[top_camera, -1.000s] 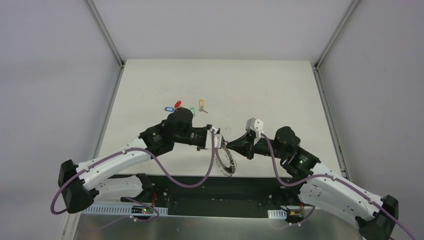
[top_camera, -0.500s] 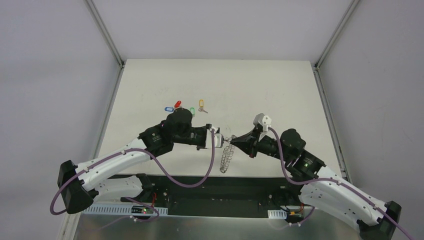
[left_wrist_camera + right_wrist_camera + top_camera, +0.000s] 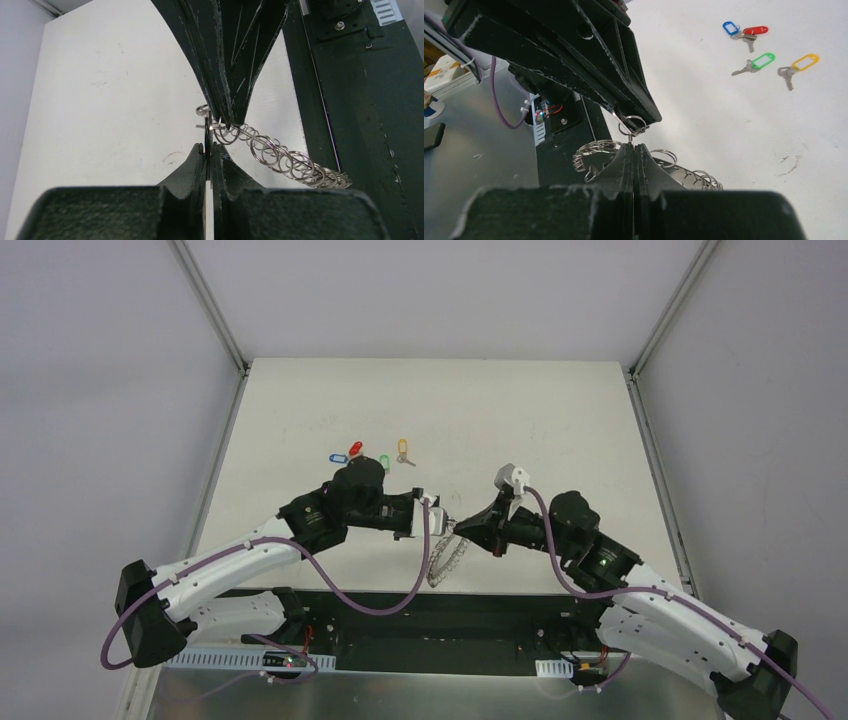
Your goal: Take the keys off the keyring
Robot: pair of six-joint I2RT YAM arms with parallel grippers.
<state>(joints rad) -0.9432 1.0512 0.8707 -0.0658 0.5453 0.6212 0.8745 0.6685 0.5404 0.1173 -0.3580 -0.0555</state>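
Note:
The keyring (image 3: 446,558), a silvery ring strung with many small loops, hangs between my two grippers above the table's near edge. My left gripper (image 3: 441,519) is shut on a thin dark flat piece (image 3: 207,150), seen edge-on, which looks like the dark-tagged key. A small loop (image 3: 633,124) joins it to the keyring (image 3: 280,159). My right gripper (image 3: 458,528) meets it tip to tip and is shut on that loop, with the keyring (image 3: 596,151) sagging behind its fingers. The blue (image 3: 728,27), red (image 3: 755,30), green (image 3: 763,60) and yellow (image 3: 805,62) tagged keys lie loose on the table.
The loose keys lie in a row at the table's left middle (image 3: 368,453), beyond the left arm. The dark base rail (image 3: 360,100) runs along the near edge just under the hanging ring. Metal frame posts (image 3: 210,305) stand at the far corners.
The right gripper drew off to the right, then came back against the left gripper's tip. The keyring swung and turned, now hanging a little further left. The left arm has held still.

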